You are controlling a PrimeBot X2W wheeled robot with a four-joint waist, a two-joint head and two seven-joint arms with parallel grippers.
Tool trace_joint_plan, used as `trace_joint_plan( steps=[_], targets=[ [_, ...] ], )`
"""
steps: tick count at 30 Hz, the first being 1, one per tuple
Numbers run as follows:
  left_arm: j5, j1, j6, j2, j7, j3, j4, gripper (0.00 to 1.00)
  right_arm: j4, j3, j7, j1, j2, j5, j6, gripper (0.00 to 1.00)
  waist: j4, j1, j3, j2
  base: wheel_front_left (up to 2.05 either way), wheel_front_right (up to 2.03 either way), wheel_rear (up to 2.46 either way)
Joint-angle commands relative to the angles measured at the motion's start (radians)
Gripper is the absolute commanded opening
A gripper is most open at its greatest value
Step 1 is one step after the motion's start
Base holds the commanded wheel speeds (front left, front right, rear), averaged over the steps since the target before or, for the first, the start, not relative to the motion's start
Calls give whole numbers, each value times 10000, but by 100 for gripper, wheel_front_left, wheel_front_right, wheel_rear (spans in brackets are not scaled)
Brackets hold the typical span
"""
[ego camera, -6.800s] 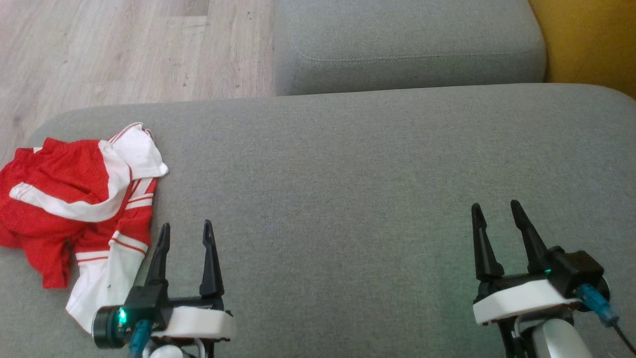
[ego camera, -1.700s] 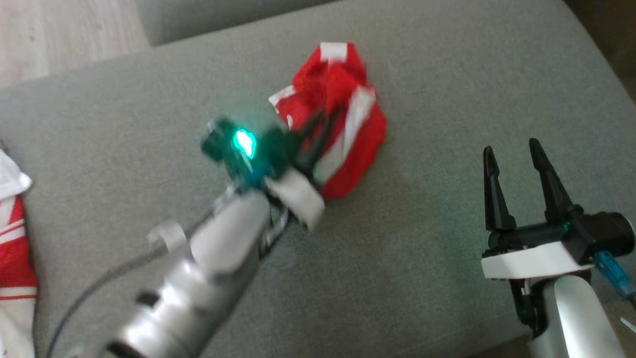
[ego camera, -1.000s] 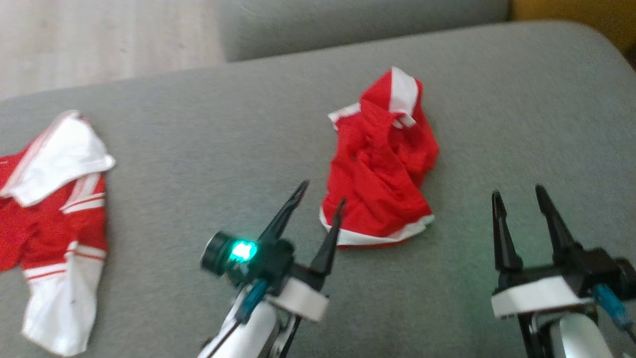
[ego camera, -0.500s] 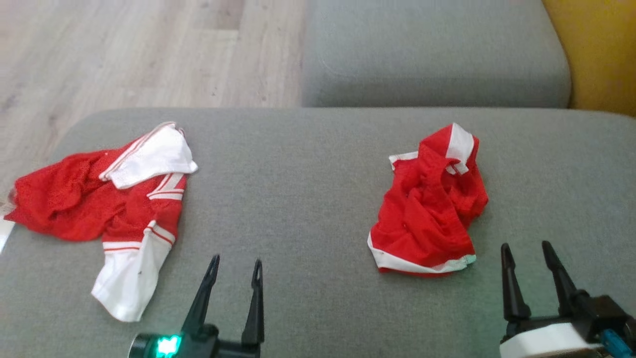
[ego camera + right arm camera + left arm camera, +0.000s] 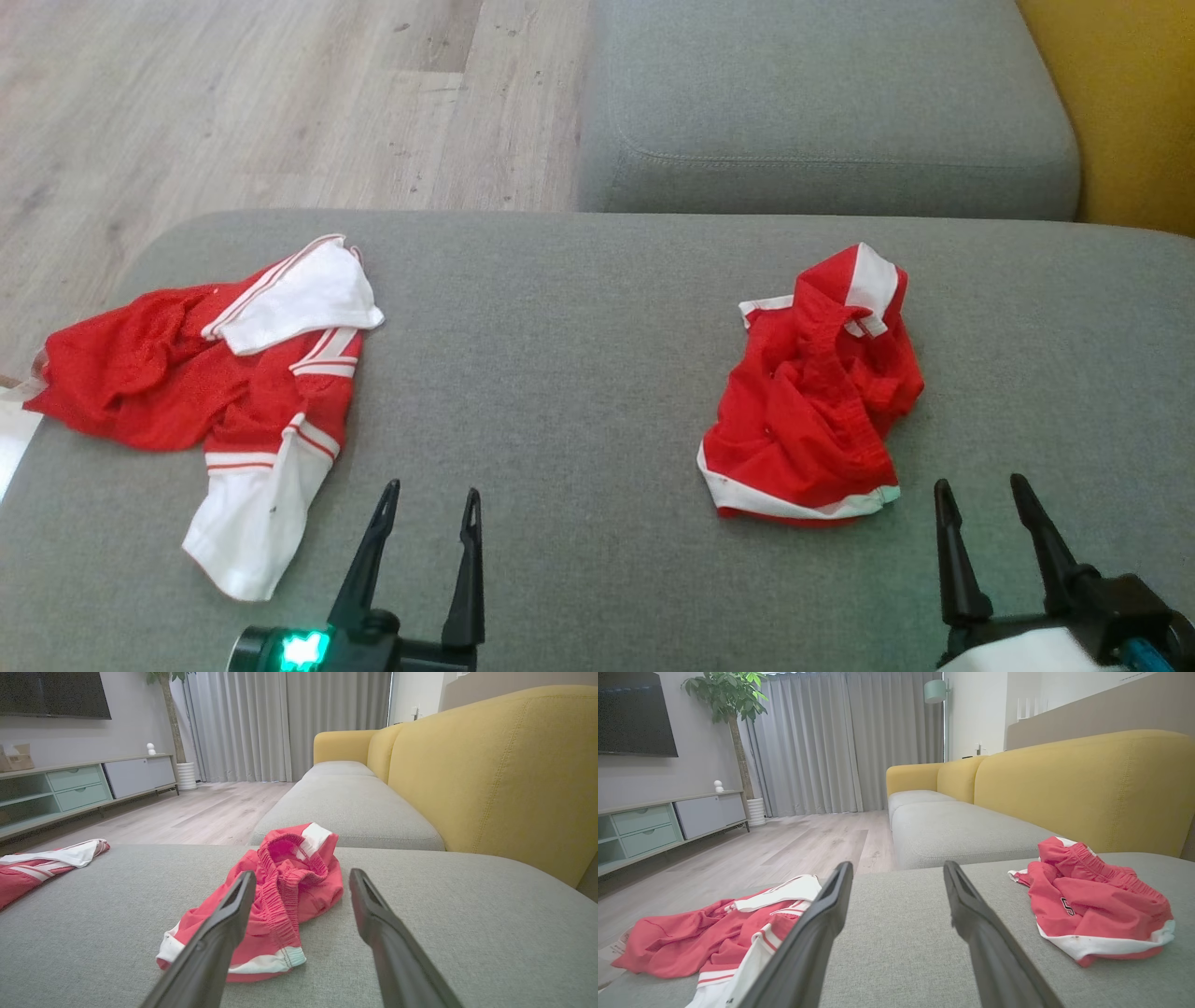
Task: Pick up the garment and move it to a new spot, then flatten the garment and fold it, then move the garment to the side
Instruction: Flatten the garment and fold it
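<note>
Red shorts (image 5: 812, 392) lie crumpled toward the right edge of the grey cushion (image 5: 579, 373), and a red-and-white jersey (image 5: 187, 383) sprawls at its left edge. We hold our left gripper (image 5: 431, 492) and right gripper (image 5: 980, 485) at the near edge, fingers wide and empty.

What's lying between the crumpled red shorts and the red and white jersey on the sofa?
Nothing: the head view shows bare grey cushion between the shorts and the jersey.

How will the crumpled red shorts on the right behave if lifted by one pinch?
Probably floppy: the red shorts lie crumpled in soft folds, so they'd drape and unfurl. Likely light: the fabric looks thin. The gathered waistband looks thickest, probably the surest grip.
</note>
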Motion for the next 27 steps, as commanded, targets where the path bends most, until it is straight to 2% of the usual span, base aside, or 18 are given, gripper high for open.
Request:
trace_joint_plan(
  steps=[1, 21, 27],
  targets=[
    [125, -380, -31, -116, -51, 337, -290, 100, -303, 276, -26, -257, -66, 75, 65, 100, -16, 0, -4, -1, 0, 0, 0],
    [264, -387, 30, -196, -51, 343, -109, 100, -299, 143, -26, -294, -66, 142, 65, 100, -110, 0, -13, -1, 0, 0, 0],
    [257, -468, -155, -205, -51, 217, 95, 100, -342, 285, -26, -384, -66, 189, 65, 100, -308, 0, 70, -1, 0, 0, 0]
  ],
)
